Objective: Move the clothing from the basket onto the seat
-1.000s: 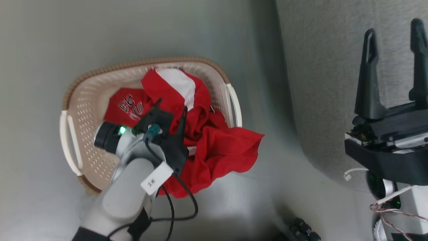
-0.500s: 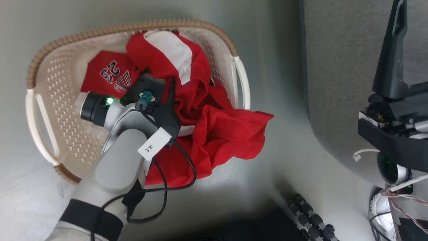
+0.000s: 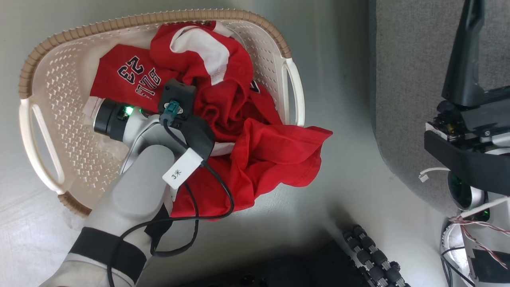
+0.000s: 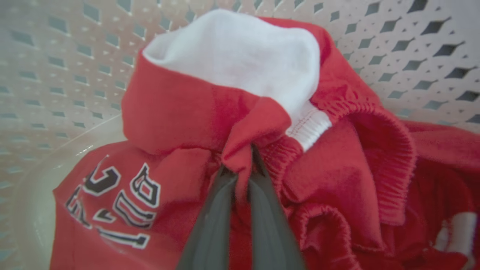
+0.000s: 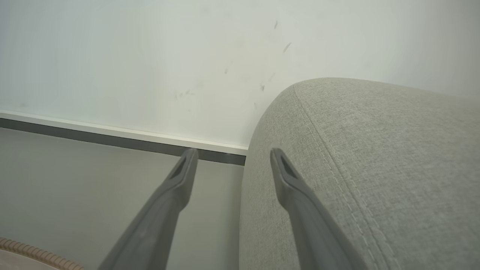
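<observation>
Left gripper is pinched on the clothing: its two dark fingers meet almost tip to tip, with a raised fold of red cloth squeezed between them. Just past the fingertips in the left wrist view a white panel of the same heap stands up. To the right of the fingers runs a gathered elastic band. To their left, lower down, lies a flat red piece with dark, white-edged lettering. In the head view that piece shows the number 23 and sits ahead and to the left of the left wrist.

Around the left gripper is the basket, cream with a brown rim; its perforated wall rises behind the heap. Most of the clothing lies inside it, beneath and in front of the gripper. One broad red flap spills over the rim on the side nearer the other arm and rests on the pale floor.

Right gripper has its fingers held wide apart with nothing between them. It hangs at the rounded edge of the grey seat, one finger over the cushion and the other over the floor. The basket rim peeks in well below and to its left. Floor separates the basket from the seat.
</observation>
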Available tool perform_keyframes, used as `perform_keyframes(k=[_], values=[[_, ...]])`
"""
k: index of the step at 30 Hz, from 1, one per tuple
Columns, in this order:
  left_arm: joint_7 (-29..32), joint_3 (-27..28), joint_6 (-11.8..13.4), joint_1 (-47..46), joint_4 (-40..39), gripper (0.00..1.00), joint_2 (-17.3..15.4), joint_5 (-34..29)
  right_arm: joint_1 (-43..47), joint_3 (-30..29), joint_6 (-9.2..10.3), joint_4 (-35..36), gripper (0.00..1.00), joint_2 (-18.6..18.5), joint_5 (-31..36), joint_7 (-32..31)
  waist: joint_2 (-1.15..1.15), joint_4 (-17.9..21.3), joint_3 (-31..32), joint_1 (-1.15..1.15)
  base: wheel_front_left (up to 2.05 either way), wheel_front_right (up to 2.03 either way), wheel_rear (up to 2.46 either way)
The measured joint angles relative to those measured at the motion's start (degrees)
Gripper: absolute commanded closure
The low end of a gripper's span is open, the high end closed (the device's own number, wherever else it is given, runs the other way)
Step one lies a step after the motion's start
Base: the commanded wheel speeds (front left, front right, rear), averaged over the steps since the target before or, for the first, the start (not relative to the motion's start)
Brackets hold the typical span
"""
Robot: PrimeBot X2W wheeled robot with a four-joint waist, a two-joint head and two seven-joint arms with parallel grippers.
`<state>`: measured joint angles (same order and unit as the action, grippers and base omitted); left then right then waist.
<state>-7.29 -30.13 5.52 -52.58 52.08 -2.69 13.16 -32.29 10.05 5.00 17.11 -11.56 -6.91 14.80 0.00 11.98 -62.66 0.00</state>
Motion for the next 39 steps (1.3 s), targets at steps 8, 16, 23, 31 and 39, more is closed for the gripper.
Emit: perform_keyframes(k=[8, 16, 23, 31, 39], values=[[-4.7, -1.9, -0.1, 0.3, -1.0, 1.0, 0.0, 4.1, -0.9, 0.4, -0.94, -3.1, 0.0, 0.1, 0.4, 0.1, 0.0, -0.6, 2.2, 0.0, 0.0, 0.0, 0.0], [-6.4, -5.5, -2.1, 2.9, -2.2, 1.0, 0.0, 4.5, -1.0, 0.8, -1.53, -7.3, 0.0, 0.7, 0.4, 0.1, 0.0, -2.1, 6.4, 0.0, 0.0, 0.0, 0.0], [-7.0, -6.8, -4.1, 5.0, -3.2, 1.0, 0.0, 4.4, 1.1, 0.7, -2.02, -11.7, 0.0, 0.7, 0.4, 0.1, 0.0, -4.0, 11.3, -0.01, 0.0, 0.0, 0.0], [-7.0, -6.4, -6.1, 7.1, -7.1, 1.0, -0.1, 4.3, 3.2, 0.9, -3.09, -17.7, 0.0, 0.9, -0.2, 0.1, 0.0, -6.4, 17.4, -0.01, 0.0, 0.0, 0.0], [-7.0, -4.5, -7.6, 8.4, -13.0, 1.0, -1.8, 4.4, 3.6, 2.4, -4.7, -23.1, 0.0, 1.9, -0.6, 0.1, 0.0, -8.7, 23.7, -0.01, 0.0, 0.0, 0.0]])
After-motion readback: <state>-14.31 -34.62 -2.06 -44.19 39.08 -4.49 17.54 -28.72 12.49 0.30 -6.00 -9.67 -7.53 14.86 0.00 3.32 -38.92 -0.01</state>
